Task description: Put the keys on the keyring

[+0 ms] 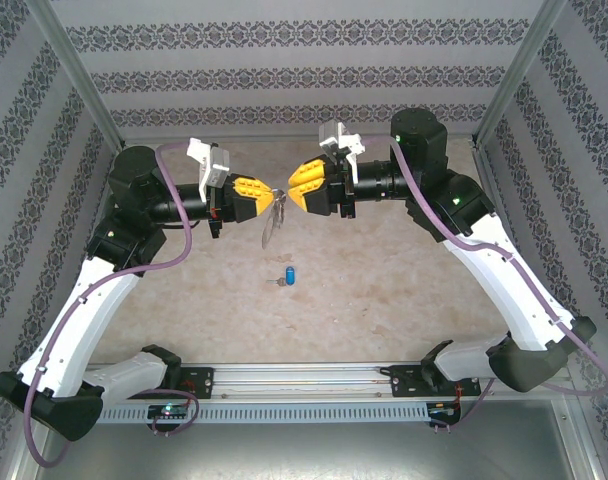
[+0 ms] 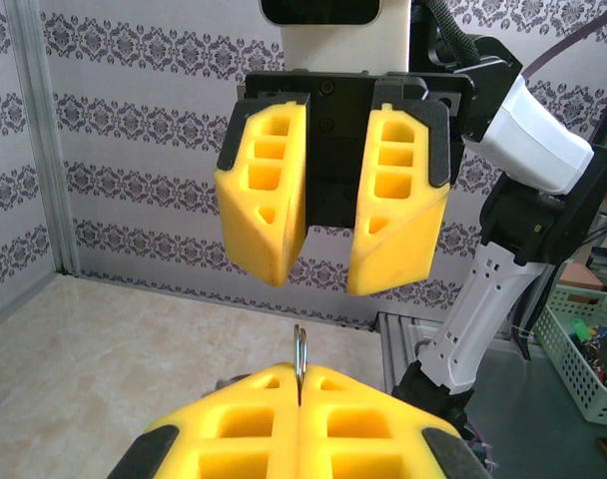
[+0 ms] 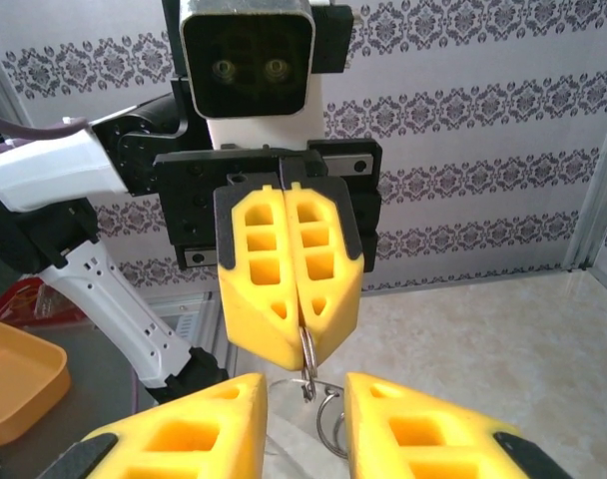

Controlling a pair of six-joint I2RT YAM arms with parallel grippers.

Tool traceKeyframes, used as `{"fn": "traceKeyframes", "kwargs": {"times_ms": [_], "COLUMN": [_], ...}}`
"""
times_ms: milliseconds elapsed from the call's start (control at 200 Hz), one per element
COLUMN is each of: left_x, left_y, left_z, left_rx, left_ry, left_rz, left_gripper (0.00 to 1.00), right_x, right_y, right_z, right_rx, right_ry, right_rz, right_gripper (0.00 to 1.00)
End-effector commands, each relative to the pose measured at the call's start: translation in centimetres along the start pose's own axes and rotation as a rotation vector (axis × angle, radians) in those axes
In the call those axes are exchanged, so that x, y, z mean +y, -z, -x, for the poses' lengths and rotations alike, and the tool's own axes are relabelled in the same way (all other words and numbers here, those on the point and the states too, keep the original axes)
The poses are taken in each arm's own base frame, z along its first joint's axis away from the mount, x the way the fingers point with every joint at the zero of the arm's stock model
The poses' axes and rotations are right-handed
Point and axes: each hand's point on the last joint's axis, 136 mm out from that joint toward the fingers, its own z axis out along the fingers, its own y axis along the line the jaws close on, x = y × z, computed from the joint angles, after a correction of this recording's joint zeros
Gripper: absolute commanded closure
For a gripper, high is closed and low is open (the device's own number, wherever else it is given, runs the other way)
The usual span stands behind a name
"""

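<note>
While the key [image 1: 290,276] lies flat on the table [image 1: 384,290] on its own, nearest the arm bases, its blue head is the plainest part of it in the top view and its short metal end points left. It sits below the spot where the two arms meet and well apart from both of them.

Farther back and raised off the table, the left gripper [image 1: 264,198] and the right gripper [image 1: 296,186] face each other tip to tip. The left one's yellow fingers [image 2: 254,419] are pressed flat together, clamped on the keyring [image 2: 300,349], whose thin metal edge stands up out of the seam between them. In the right wrist view, small wire rings [image 3: 330,424] dangle below that clamped seam.

Beyond the keyring, the right gripper's fingers [image 2: 269,200] stand apart with a clear gap between them. They hold nothing. The dangling rings hang in line with that gap, close to the fingertips. I cannot tell whether any ring touches a pad.
</note>
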Motion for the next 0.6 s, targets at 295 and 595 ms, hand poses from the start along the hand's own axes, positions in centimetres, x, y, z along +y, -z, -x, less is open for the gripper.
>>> {"fn": "traceKeyframes", "kwargs": {"times_ms": [295,595], "left_x": [-0.7,-0.9], "left_y": [0.0,0.1], "left_z": [3.3,3.2], "left_rx": [-0.151,-0.153], "left_ry": [-0.027,-0.029], "left_rz": [-0.057,-0.062], "left_gripper": [1.00,1.00], "right_x": [1.8,1.1], "right_y": [-0.1,-0.9], "right_z": [1.3,1.4], "right_rx": [-0.040,-0.041], "right_ry": [0.031,0.018], "right_rz": [0.075,0.081], "right_gripper": [0.73,0.73]}}
